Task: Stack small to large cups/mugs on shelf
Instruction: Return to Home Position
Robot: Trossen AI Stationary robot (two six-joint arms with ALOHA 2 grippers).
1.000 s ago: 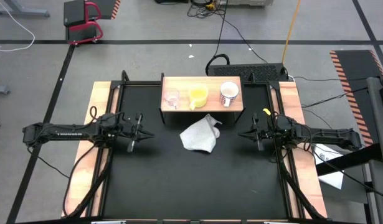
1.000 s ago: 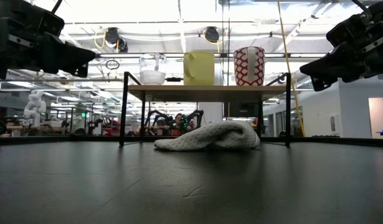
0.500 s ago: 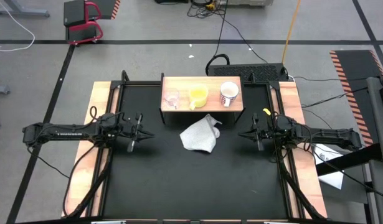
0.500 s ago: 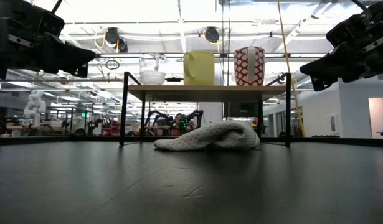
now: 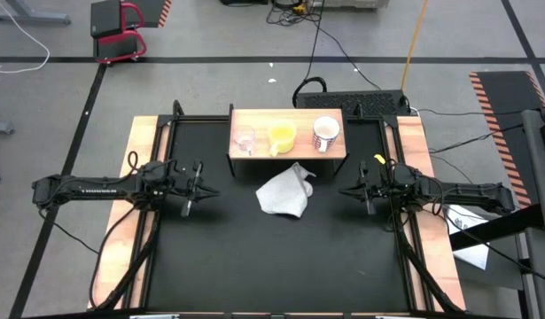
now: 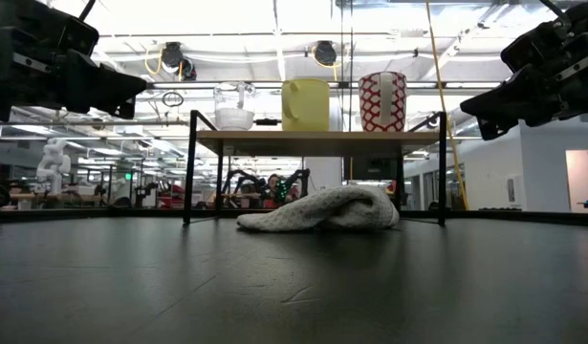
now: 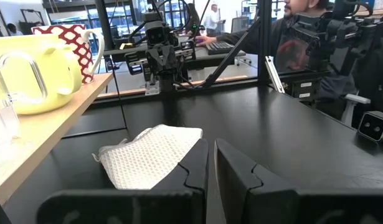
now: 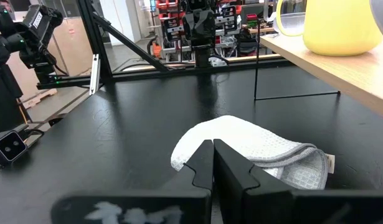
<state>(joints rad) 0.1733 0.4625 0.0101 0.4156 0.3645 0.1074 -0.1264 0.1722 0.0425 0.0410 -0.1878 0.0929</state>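
**Cups in a row on the shelf, arms at the sides**

Three vessels are seen side by side on the shelf (image 5: 263,118), at the far edge of the table (image 5: 272,257). From left to right they are the glass (image 5: 245,140), the yellow cup (image 5: 282,136) and the mug (image 5: 326,133). A cloth (image 5: 285,192) is laid just before the shelf. The left gripper (image 5: 201,187) is held near the left edge and the right gripper (image 5: 347,190) near the right edge. Both are closed on nothing. Bare tabletop is seen between each gripper and the cloth.
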